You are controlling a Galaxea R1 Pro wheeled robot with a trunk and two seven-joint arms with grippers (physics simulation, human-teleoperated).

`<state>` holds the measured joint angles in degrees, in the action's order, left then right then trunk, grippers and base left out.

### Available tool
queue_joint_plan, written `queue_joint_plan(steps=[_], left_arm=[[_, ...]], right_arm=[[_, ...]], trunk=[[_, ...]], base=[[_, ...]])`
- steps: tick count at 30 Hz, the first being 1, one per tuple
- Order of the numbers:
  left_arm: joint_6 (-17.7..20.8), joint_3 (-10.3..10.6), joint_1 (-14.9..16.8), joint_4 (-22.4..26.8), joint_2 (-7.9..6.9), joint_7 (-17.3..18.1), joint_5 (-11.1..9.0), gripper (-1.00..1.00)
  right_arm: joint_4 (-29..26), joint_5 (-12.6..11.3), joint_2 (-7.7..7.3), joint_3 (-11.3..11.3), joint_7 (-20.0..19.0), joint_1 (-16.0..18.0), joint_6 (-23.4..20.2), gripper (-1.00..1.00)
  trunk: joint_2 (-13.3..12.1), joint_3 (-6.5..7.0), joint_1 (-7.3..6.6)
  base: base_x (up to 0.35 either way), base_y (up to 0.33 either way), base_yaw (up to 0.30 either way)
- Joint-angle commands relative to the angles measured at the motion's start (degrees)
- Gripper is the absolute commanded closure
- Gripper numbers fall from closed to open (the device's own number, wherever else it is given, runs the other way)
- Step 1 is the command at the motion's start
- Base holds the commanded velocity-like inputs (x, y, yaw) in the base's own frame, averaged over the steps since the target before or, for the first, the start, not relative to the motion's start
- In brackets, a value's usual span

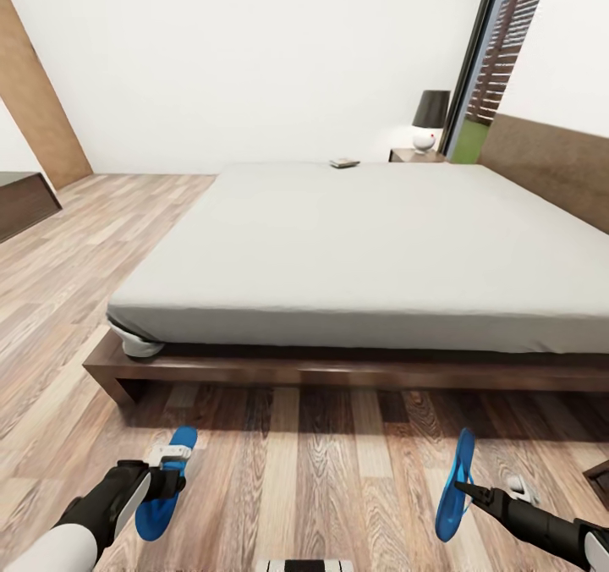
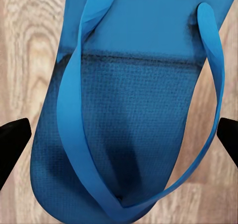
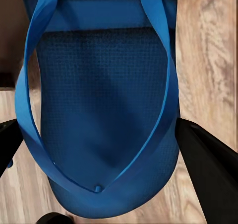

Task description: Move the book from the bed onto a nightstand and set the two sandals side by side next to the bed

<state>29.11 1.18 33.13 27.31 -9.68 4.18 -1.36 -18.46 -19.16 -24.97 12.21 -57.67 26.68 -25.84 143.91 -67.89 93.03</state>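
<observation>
Two bright blue sandals are in my grippers, low over the wood floor in front of the bed (image 1: 355,250). My left gripper (image 1: 167,481) is shut on the left sandal (image 1: 180,445), whose sole (image 2: 124,134) lies between the dark fingertips (image 2: 12,144). The right gripper (image 1: 461,487) is shut on the right sandal (image 1: 461,462), which is turned on edge; its sole (image 3: 104,110) sits between the fingers (image 3: 208,174). The dark book (image 1: 344,163) lies at the mattress's far edge. Behind it the nightstand (image 1: 406,156) carries a black-shaded lamp (image 1: 430,117).
The bed's dark wood frame (image 1: 338,373) runs across just ahead of both sandals. A long low dark cabinet (image 1: 24,201) and a brown door (image 1: 34,107) stand at the left. A tall window (image 1: 499,56) is at the back right. A dark wooden corner (image 1: 599,477) shows at the right edge.
</observation>
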Motion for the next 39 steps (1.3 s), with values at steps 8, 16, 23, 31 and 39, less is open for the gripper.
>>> queue_joint_plan(steps=[8, 16, 23, 31, 39], left_arm=[[0.33, 0.06, 0.01, 0.28, -0.07, 0.13, -0.14, 1.00], [0.33, 0.05, 0.01, 0.29, -0.08, 0.13, -0.14, 1.00], [0.33, 0.05, 0.01, 0.29, -0.08, 0.13, -0.14, 1.00], [0.33, 0.05, 0.01, 0.29, -0.05, 0.13, -0.14, 1.00], [0.31, 0.05, 0.01, 0.29, -0.04, 0.13, -0.14, 1.00]], right_arm=[[0.01, -0.35, 0.08, 0.10, -0.07, 0.00, -0.53, 1.00], [0.01, -0.35, 0.10, 0.09, -0.07, 0.03, -0.53, 1.00], [0.01, -0.35, 0.10, 0.09, -0.07, 0.01, -0.53, 1.00], [0.01, -0.35, 0.10, 0.09, -0.07, 0.04, -0.53, 1.00], [0.01, -0.35, 0.10, 0.09, -0.07, 0.02, -0.53, 1.00]], trunk=[[0.13, -1.83, 0.19], [0.24, -3.60, 0.40], [0.33, -5.15, 0.58], [0.44, -6.92, 0.78], [0.54, -8.69, 0.99]], base=[[0.000, 0.000, 0.000], [0.000, 0.000, 0.000], [0.000, 0.000, 0.000], [0.000, 0.000, 0.000], [0.000, 0.000, 0.000]])
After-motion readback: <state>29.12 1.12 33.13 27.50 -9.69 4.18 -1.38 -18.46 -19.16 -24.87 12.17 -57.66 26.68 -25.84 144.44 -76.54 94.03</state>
